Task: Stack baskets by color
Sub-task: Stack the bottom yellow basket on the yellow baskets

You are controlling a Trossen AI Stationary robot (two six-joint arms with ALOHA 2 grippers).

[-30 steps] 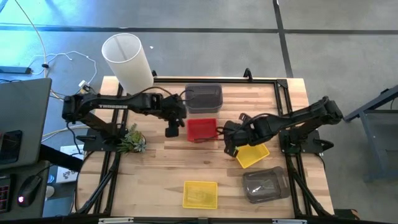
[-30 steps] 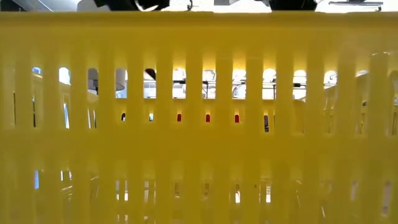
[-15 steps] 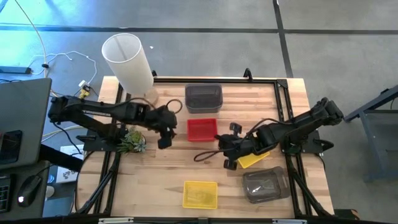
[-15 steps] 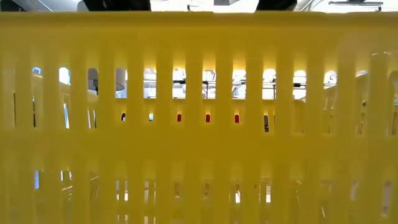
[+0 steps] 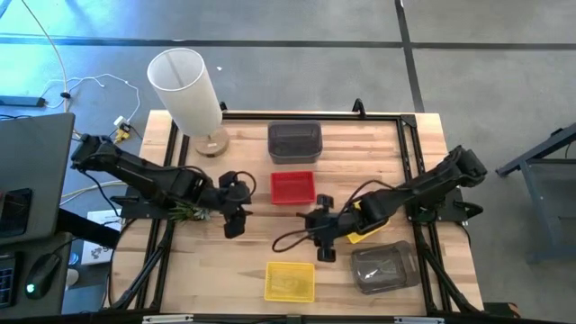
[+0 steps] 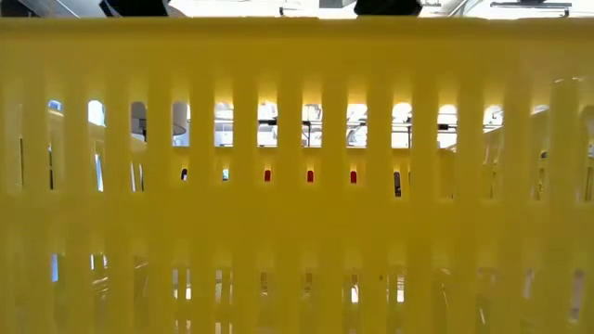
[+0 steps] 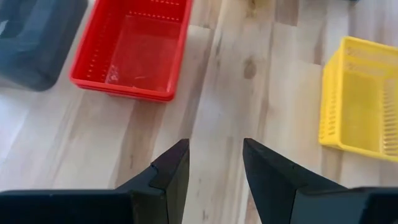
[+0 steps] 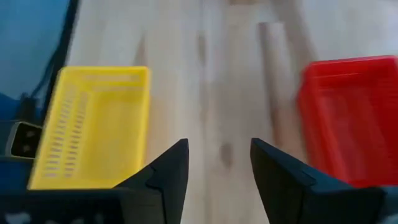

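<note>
Both arms reach in low over the wooden surface [image 5: 252, 261]. The left tool [image 5: 236, 222] hangs with its fingers spread and nothing between them, just beside the red basket [image 5: 293, 187]. The right tool [image 5: 321, 245] is also parted and empty, over bare wood between the red basket and the yellow basket [image 5: 290, 281] at the near edge. Another yellow basket [image 5: 364, 231] lies partly under the right arm, close to a grey basket [image 5: 384, 267]. A second grey basket [image 5: 294, 141] sits just behind the red one, near the white cylinder [image 5: 185, 88].
</note>
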